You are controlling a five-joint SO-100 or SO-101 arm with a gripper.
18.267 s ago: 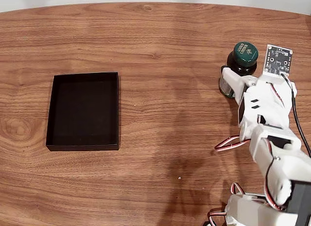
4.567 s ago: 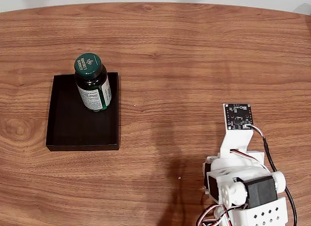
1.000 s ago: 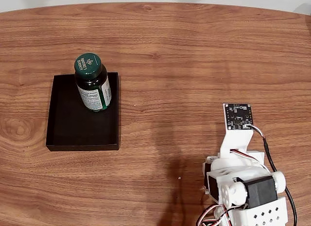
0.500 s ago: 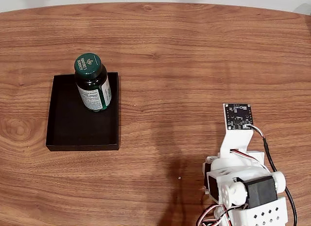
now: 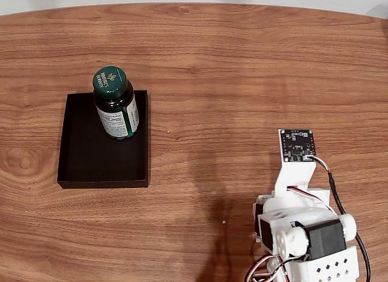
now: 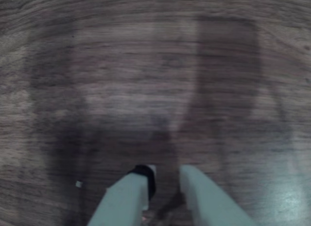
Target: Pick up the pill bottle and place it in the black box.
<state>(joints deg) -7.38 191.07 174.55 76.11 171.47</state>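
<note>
Nothing has shifted vs. the frames from a sec ago; vs. the earliest one, the pill bottle (image 5: 116, 109) has gone from upper right of the fixed view into the black box (image 5: 91, 164) at left, and the arm (image 5: 303, 233) has folded back to lower right. Bottle stands upright in the box's upper right corner, near the right wall, dark green cap w/ pale print on top, white-and-green paper label round dark glass; it leans toward the camera only by perspective. Box is a shallow matte black rectangle w/ low walls, lots of bare floor left below and left of the bottle. Placement looks done, so the arm likely sits tucked in a rest pose, well apart from the box. Wrist view, blurred: fingers (image 6: 163, 187) enter from bottom edge, pale plastic, a narrow gap between them and nothing held, hovering close over the table (image 5: 242, 63), which is wood-grain brown w/ a soft sheen.
</note>
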